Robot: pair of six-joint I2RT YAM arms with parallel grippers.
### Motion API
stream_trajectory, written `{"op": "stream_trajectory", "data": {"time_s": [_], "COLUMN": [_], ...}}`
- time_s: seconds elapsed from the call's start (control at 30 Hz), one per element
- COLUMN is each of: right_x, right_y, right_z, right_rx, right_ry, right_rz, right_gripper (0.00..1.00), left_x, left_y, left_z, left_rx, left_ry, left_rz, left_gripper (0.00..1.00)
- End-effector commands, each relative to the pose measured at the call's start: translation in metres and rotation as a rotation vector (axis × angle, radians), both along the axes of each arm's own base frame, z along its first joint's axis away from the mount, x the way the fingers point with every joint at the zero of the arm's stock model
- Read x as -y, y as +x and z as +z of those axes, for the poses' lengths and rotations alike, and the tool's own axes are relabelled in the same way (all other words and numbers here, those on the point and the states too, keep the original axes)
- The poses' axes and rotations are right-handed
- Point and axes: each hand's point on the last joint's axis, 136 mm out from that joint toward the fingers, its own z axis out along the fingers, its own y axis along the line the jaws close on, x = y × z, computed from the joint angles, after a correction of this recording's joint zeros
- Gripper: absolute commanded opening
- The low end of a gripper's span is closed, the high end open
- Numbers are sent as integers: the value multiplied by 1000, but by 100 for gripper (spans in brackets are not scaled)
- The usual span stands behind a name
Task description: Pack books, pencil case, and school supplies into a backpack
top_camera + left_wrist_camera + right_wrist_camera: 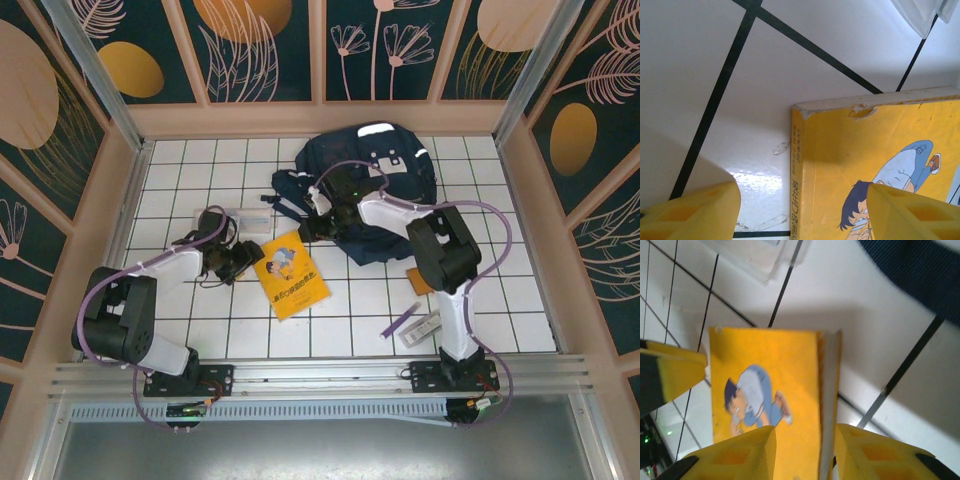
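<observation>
Top external is showing left gripper point(802, 195), gaping wide, and right gripper point(805, 432), gaping narrowly, crowding book point(290, 280), risking a clash

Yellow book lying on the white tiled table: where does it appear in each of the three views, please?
Top external: the thin yellow book lies mid-table, near-left of the navy fabric backpack.
Left wrist: the book sits lower right, one worn corner near the centre.
Right wrist: the book sits centre-left.
Shared landmark: the cartoon boy in blue on its cover.
</observation>
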Motion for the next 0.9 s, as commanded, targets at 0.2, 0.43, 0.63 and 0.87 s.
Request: {"op": "stream_trajectory", "data": {"time_s": [0.2,0.43,0.63,0.87], "right_x": [4,-7,-6,-3], "right_y": [-58,-65,-61,-50], "right_z": [-40,-47,-55,-61], "right_rx": [-151,-168,-176,-179], "right_ry": [-143,-88,-90,-83], "right_rz": [116,198,179,154], "right_gripper": [26,27,25,21], "left_x": [39,49,64,75], "left_y": [-14,-7,-2,4], "left_z": [2,12,46,78], "left_rx": [4,67,159,228], "left_ry": [-166,-239,-329,-425], "left_rz": [-128,-139,-204,-228], "left_gripper": [68,70,70,64]}}
